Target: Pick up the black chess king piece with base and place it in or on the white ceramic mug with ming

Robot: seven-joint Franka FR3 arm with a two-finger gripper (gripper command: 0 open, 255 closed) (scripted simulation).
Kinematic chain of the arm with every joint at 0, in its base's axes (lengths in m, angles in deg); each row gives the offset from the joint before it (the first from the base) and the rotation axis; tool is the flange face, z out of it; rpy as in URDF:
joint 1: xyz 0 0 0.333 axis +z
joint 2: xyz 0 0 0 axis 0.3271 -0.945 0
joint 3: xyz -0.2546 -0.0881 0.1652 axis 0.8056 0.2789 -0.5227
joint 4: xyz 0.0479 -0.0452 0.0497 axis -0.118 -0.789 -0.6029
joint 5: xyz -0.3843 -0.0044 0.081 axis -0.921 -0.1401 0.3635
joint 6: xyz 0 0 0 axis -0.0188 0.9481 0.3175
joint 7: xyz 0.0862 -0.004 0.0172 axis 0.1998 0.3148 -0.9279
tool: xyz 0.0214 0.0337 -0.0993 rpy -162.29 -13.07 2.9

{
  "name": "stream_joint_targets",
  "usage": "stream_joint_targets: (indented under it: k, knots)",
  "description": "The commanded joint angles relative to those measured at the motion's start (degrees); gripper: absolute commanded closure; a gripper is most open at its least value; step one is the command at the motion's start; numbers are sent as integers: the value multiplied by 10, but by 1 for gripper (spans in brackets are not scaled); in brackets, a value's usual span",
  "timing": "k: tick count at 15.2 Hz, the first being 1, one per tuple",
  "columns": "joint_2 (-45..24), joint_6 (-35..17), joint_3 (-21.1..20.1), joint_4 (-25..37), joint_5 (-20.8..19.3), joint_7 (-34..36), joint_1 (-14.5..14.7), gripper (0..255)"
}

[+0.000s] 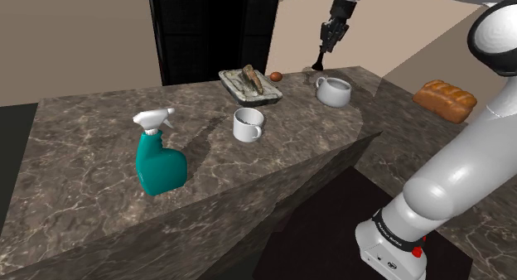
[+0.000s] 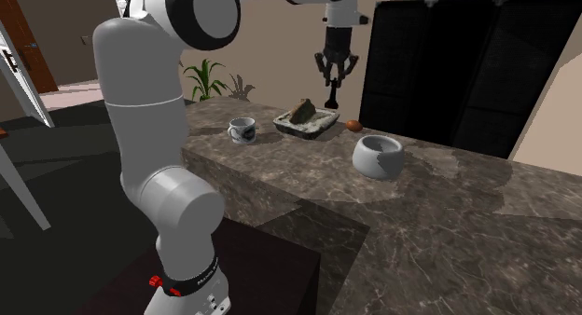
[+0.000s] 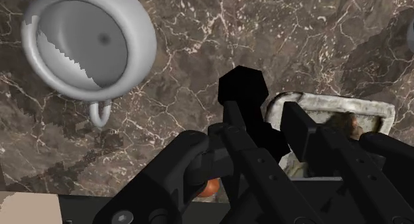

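King [image 1: 317, 62] hung aloft, clamped in the claw [image 1: 326, 46], roughly upright over a corner of the tray [image 1: 248, 84]. Patterned mug [image 2: 244, 130] stood on the tabletop [image 1: 99, 129] just across that tray from the claw, so the carry looked bound to pass over it.

Dark marble counter [image 1: 99, 129], tan walls [image 1: 74, 30], potted plant [image 2: 207, 78]

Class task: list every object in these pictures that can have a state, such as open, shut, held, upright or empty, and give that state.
gripper: shut on the black chess piece.
black chess piece: clasped, hanging above the counter.
patterned mug: upright.
plain grey mug: upright, empty.
spray bottle: upright.
tray: flat, holding a brown lump.
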Motion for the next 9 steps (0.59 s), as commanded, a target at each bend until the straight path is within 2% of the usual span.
stream_joint_targets:
  k: [1, 9]
  knots:
    - [-16, 8, 13, 23, 2, -28, -14, 255]
    - [-98, 52, 58, 145, 20, -133, -79, 255]
